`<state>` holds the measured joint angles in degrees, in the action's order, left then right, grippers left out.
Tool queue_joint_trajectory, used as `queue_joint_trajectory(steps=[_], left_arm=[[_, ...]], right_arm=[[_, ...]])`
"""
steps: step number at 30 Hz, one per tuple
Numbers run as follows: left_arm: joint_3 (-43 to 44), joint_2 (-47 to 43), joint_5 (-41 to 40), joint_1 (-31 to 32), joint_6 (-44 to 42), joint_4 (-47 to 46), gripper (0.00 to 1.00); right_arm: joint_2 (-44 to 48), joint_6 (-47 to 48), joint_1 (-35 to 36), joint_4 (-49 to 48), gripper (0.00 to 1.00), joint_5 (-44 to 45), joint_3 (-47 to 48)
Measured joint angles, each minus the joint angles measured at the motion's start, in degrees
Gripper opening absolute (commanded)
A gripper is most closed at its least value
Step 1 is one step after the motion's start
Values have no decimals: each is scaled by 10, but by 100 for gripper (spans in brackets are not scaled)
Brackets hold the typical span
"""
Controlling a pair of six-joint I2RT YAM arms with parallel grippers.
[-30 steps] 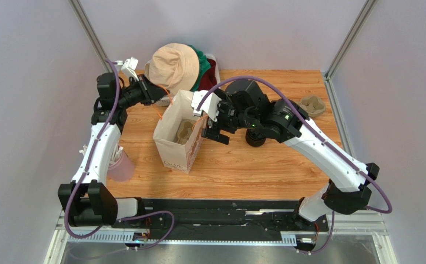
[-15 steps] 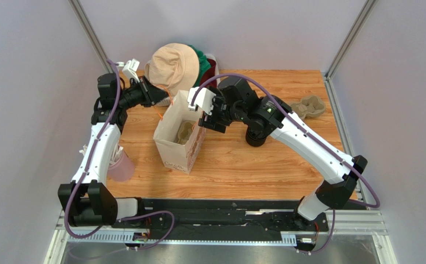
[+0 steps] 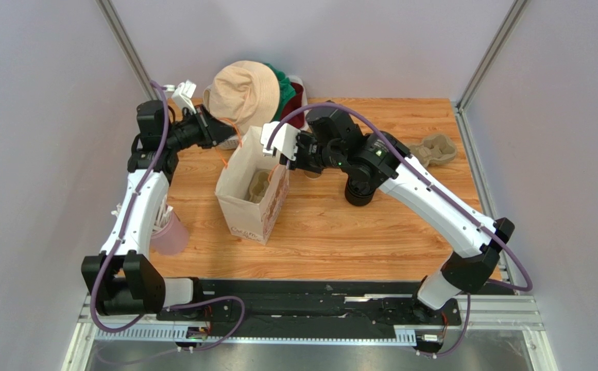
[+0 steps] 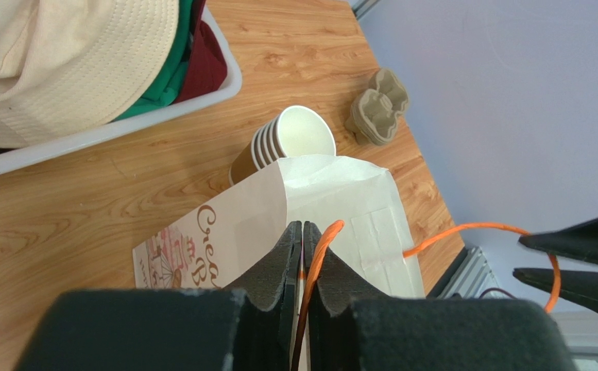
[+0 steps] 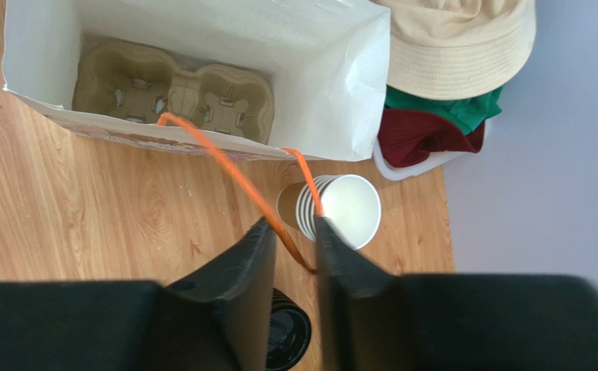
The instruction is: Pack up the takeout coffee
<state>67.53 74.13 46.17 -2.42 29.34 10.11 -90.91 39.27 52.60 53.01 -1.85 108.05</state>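
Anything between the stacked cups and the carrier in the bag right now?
Nothing visible covers the open mouth of the bag; the carrier inside is bare. The stacked cups sit outside, beside it, so only its wall separates them.

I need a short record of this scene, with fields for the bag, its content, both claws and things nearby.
bag: paper bag, upright, mouth open
inside: cup carrier, empty
left claw: shut on one orange handle
right claw: slightly open, other orange handle between its fingers
nearby: stack of cups, stack of black lids
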Motion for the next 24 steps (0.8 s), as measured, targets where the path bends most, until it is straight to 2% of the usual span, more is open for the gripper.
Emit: queue_joint_trajectory(steps=[1, 3, 6, 9, 19, 24], left_arm=[[3, 0, 0, 0, -1, 4, 8], [10, 0, 0, 0, -3, 12, 5], [24, 1, 0, 0, -7, 26, 0], [56, 13, -2, 4, -25, 55, 0], [264, 115, -13, 24, -99, 171, 0], [268, 111, -14, 43, -116, 184, 0]], right_arm=[[-3, 3, 0, 0, 10, -2, 0], [-10, 8, 0, 0, 0, -5, 0], [-18, 11, 0, 1, 0, -8, 0], [-17, 10, 0, 2, 0, -9, 0], [16, -18, 5, 9, 0, -13, 12], [50, -33, 10, 7, 0, -22, 11]])
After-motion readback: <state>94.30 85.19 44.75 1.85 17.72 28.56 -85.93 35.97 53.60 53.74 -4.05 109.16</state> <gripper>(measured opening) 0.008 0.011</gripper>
